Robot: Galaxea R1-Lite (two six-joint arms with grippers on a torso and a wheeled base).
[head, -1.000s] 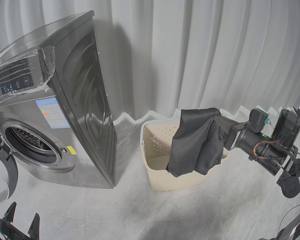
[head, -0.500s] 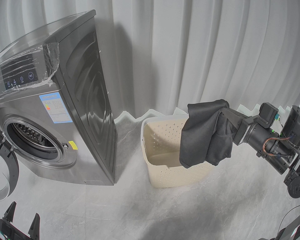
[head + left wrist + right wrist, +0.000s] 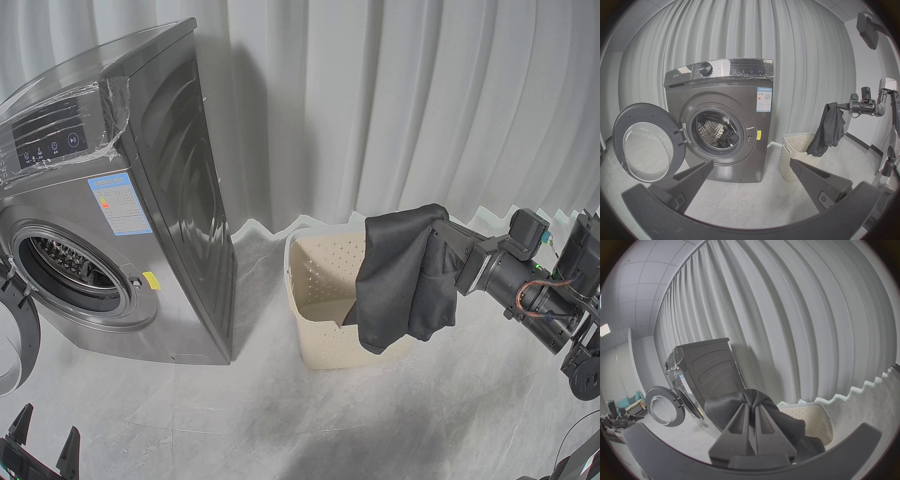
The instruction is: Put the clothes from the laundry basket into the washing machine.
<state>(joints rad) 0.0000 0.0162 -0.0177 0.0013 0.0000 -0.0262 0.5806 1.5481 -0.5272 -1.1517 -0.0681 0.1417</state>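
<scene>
A black garment hangs from my right gripper, which is shut on its top fold above the right side of the cream laundry basket. Its lower end droops across the basket's rim. In the right wrist view the fingers pinch the bunched cloth. The grey washing machine stands to the left with its round door swung open, and dark clothing lies in the drum. My left gripper is open and holds nothing, low in front of the machine.
White curtains run behind the machine and the basket. Bare grey floor lies between the basket, the machine and me. The open door juts out at the machine's left.
The head camera has shifted a little. My right gripper carried the garment up and to the right, then back left; its lower end hangs lower over the basket again. The left gripper moved a little at the same height.
</scene>
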